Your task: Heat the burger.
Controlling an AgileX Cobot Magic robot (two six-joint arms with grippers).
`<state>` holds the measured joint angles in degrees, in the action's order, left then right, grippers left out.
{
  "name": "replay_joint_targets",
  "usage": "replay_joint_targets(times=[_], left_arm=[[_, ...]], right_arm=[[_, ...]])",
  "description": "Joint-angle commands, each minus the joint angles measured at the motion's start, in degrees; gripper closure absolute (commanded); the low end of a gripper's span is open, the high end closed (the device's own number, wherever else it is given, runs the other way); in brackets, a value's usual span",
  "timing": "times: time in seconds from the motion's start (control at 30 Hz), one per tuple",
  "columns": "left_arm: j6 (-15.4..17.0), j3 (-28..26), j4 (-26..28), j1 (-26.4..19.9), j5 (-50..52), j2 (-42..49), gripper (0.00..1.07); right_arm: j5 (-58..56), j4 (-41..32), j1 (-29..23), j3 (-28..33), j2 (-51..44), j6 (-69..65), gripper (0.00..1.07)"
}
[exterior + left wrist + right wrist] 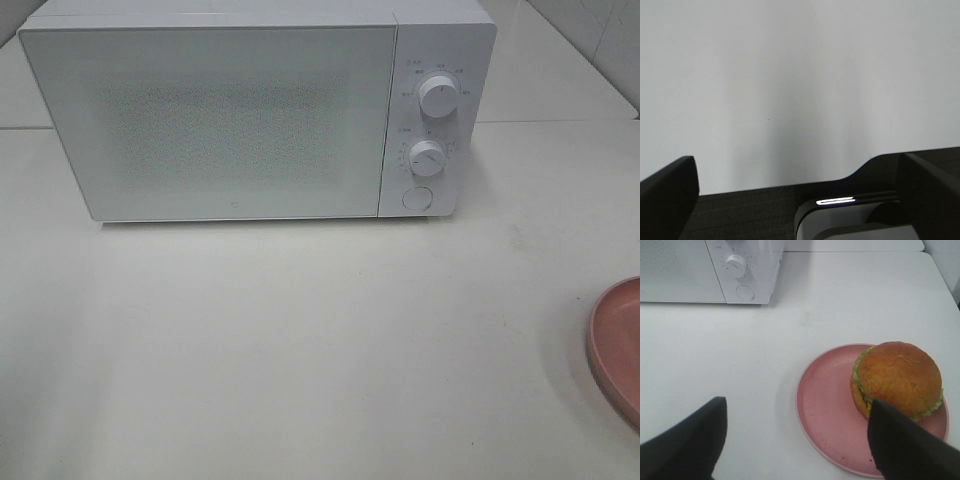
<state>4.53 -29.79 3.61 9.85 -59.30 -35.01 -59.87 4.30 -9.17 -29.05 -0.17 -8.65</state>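
a white microwave (250, 110) is seen standing on a white table (300, 350) in the high view, with its door shut; two round knobs, an upper knob (438, 96) and a lower knob (427, 158), are set on the panel at its right side, and a round button (417, 197) is placed below them. only the rim of a pink plate (618, 345) is caught at the right edge of that view, well apart from the microwave. in the right wrist view the burger (897, 380) is shown resting on the pink plate, toward the side of the plate farther from the microwave; its glossy golden-brown bun is uppermost and a green lettuce edge is visible around it. the right gripper (795, 442) is held above the table with its jaws spread apart and nothing between them; one dark finger (905, 445) overlaps the near edge of the burger in the picture, but whether contact is made cannot be told. the other finger is seen over bare table beside the plate. the left gripper (800, 200) is seen with its jaws wide apart and released, nothing being grasped, over the white table edge and a dark surface (740, 215) beyond it.
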Motion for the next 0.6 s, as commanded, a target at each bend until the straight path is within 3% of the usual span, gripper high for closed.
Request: replay_joint_targets(times=[0.03,0.23,0.3,0.4,0.6], left_arm=[[-0.11,0.34,1.09,-0.4,0.29,6.07,0.06],[-0.11,0.34,1.2,-4.98,0.34,12.2,0.06],[-0.11,0.34,1.32,-11.86,0.34,18.96,0.06],[-0.11,0.34,1.26,-14.9,0.34,23.32,0.06],[-0.11,0.34,1.26,-15.36,0.34,30.88,0.06]], right_arm=[[0.34,0.0,0.46,0.06,-1.6,0.8,0.32],[0.34,0.0,0.46,0.06,-1.6,0.8,0.32],[0.34,0.0,0.46,0.06,-1.6,0.8,0.32],[0.34,0.0,0.46,0.06,-1.6,0.8,0.32],[0.34,0.0,0.46,0.06,-1.6,0.8,0.32]])
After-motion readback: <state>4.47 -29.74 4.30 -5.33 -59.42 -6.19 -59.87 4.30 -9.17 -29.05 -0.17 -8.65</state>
